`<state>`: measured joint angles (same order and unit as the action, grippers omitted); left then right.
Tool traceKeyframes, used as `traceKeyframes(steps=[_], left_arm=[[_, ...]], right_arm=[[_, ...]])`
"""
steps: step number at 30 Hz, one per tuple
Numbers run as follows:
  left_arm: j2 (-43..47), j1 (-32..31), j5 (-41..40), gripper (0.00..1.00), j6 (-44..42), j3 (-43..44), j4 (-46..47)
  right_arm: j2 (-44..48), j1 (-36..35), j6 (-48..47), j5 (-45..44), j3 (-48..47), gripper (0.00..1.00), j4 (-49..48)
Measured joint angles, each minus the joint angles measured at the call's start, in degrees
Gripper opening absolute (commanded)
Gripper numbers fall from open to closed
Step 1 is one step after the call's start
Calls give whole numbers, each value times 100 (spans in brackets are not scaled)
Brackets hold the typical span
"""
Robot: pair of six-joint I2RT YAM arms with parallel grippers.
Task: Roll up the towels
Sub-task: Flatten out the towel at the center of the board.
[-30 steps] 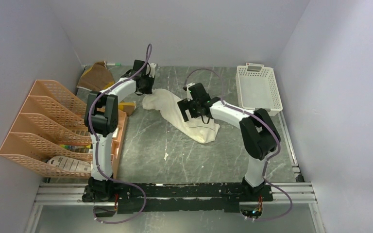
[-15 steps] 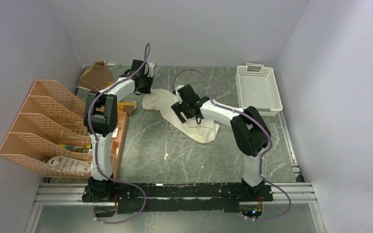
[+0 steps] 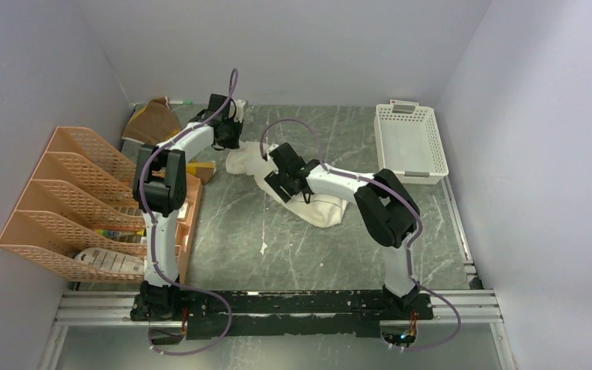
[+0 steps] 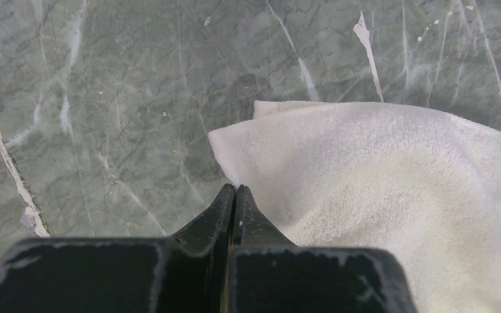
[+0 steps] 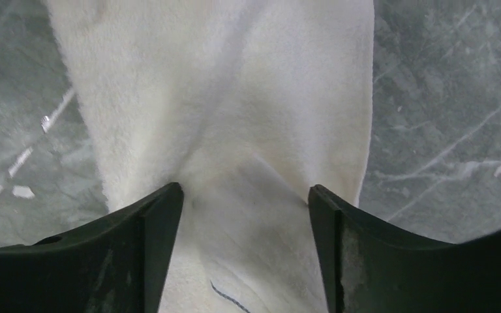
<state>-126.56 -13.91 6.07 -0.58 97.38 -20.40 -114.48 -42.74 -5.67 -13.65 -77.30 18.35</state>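
At the lower centre of the right wrist view, the right gripper [image 5: 244, 195] has its jaws wide apart. One black finger sits on either side of a gathered ridge of the cream towel [image 5: 235, 98], which runs up the frame across the grey marbled table [image 5: 443, 130].

Low in the left wrist view, the left gripper [image 4: 235, 190] has its jaws pressed together, the tips right at the cloth's edge beside a corner. I cannot tell whether a sliver of cloth is nipped between them.

From above, the cream towel lies as a crumpled band slanting from the upper centre down toward the middle of the frame. The left gripper is at its upper end and the right gripper over its middle. Nothing is rolled yet.

The brown towel [image 3: 154, 119] sits in a heap at the upper left, beyond the orange file rack [image 3: 69, 193] and well apart from the right arm. A white basket [image 3: 407, 108] stands at the upper right.

The step looks like straightening the cream towel before any roll begins. Next, the right jaws likely need to close on the ridge and draw it flat against the anchored end. If the bunching stays, the roll would probably come out lopsided.
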Motion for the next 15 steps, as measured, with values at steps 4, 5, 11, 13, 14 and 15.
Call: traceKeyframes(steps=[4,5,11,13,14,15], left_arm=[[0,2,20,7,-11,42,-26],[0,4,20,7,-13,44,-35],[0,46,22,7,-50,44,-76],[0,74,22,7,-52,44,-103],[0,92,22,7,-55,44,-116],[0,109,22,7,-55,44,-133]], right_arm=[[-249,55,4,236,-264,23,4],[-334,85,50,337,-341,14,22],[-455,205,114,599,-511,0,122],[-428,269,166,680,-507,0,129],[-402,304,195,702,-492,0,138],[-343,361,225,723,-455,0,175]])
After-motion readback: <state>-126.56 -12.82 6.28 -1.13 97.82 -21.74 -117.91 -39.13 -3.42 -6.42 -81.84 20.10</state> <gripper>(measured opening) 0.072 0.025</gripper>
